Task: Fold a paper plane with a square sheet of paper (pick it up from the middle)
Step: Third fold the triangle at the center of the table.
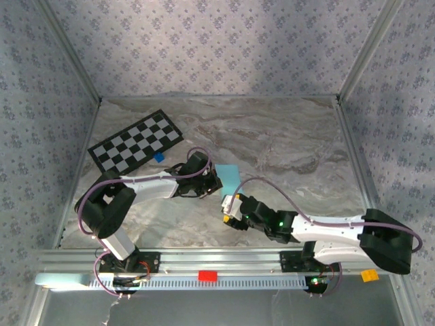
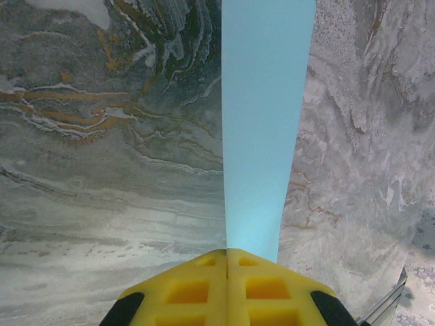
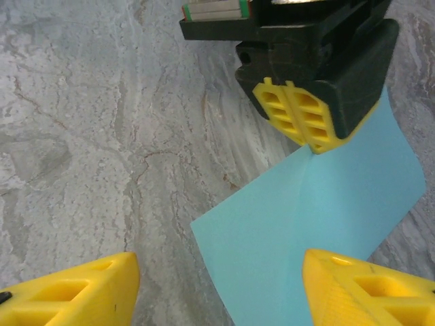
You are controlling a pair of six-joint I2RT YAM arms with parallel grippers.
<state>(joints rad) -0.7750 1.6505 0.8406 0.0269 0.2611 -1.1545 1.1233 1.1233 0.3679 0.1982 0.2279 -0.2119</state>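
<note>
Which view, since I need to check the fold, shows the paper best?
Right wrist: the paper spreads wide there, its crease visible, pinched at the edge by the shut left tool. Left wrist gives a narrow, foreshortened strip; top external gives a small patch beside the arm.

On the grey marbled table point(image 1: 292, 136), my left gripper point(image 1: 217, 182) is clamping the left edge of the thin light-blue square sheet of paper point(image 1: 231, 176). My right gripper point(image 1: 226, 209) is hovering just nearer, jaws spread. The black-and-white checkerboard card point(image 1: 136, 140) is lying behind-left, with the tiny dark-blue block point(image 1: 159, 157) beside it.
</note>
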